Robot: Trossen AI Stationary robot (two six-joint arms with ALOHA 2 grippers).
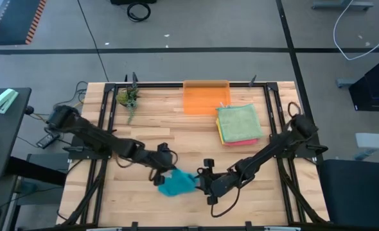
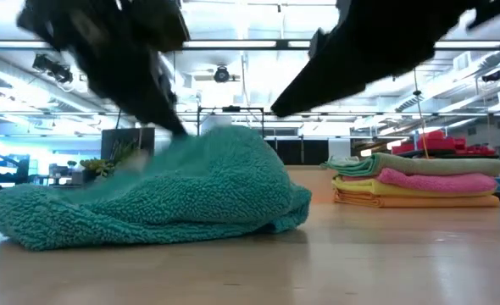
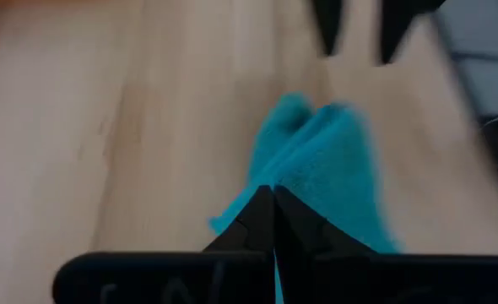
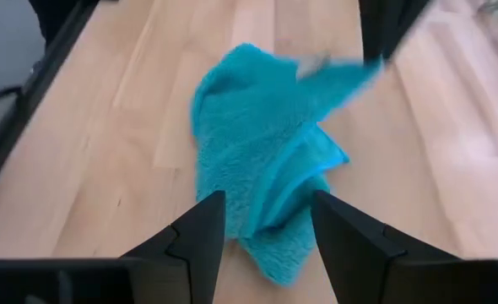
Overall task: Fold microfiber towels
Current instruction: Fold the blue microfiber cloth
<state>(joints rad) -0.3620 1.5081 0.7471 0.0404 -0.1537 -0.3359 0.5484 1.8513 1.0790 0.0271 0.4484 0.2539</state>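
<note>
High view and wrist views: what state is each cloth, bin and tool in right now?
Crumpled teal microfiber towel: bunched on the table, unfolded, pinched at one edge.
Stack of folded towels: sage green on top, pink and yellow beneath.
Translucent orange bin: upright.
Left tool: shut on the teal towel.
Right tool: open, at the towel's other edge.

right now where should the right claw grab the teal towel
Probably the loose edge of the teal towel lying between the open right claw, approached low from the right. The left claw is shut on the opposite end, and the cloth sits bunched, so only that near edge lies flat enough to pinch.
</note>
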